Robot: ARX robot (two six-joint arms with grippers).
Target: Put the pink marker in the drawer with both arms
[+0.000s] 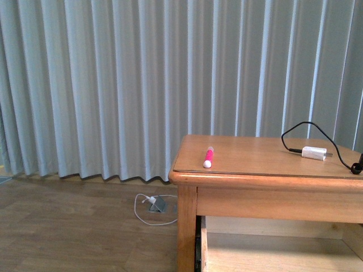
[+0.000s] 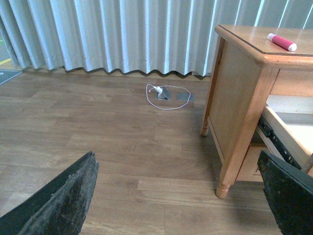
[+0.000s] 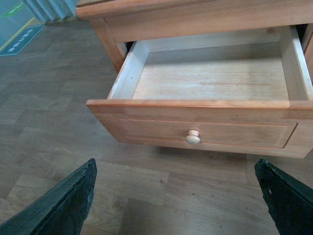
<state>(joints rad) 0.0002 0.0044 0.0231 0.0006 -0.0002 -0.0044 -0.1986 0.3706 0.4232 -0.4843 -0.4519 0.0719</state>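
Left fingers (image 2: pixel 63 200): two black ones, spread wide apart, with nothing between them. The left gripper (image 2: pixel 177 188) hangs over bare floor.
Right fingers (image 3: pixel 63 203): two again, just as wide apart and holding nothing. The right gripper (image 3: pixel 176 193) hovers in front of the drawer, high over the floor.
Drawer (image 3: pixel 195 104): one, pulled well out of the nightstand, its recessed front towards the right wrist camera.
Knob (image 3: pixel 192 137): one, round and pale, in the middle of the drawer front.
Pink marker (image 1: pixel 208 157): one, lying flat on the nightstand top near the front left corner, white end towards the front edge. It is well apart from both grippers and above the drawer.
Nightstand (image 1: pixel 266 198): one, honey-coloured wood, standing on the floor in front of the curtain.
Charger (image 1: pixel 313 153): one white block with one black cable (image 1: pixel 300 126), on the right of the top, well apart from the marker.
Floor cable (image 1: pixel 144 209): one white loop beside a grey plate, near the curtain foot.
Front view only: the charger and its cable. Neither arm shows in it.
Left wrist view only: the nightstand's side panel and turned foot, plus the marker (image 2: pixel 281 42) from the side.
Right wrist view only: the drawer's pale board bottom in full, and the knob.
Curtain (image 1: pixel 142 85): pale grey pleats across the whole back.
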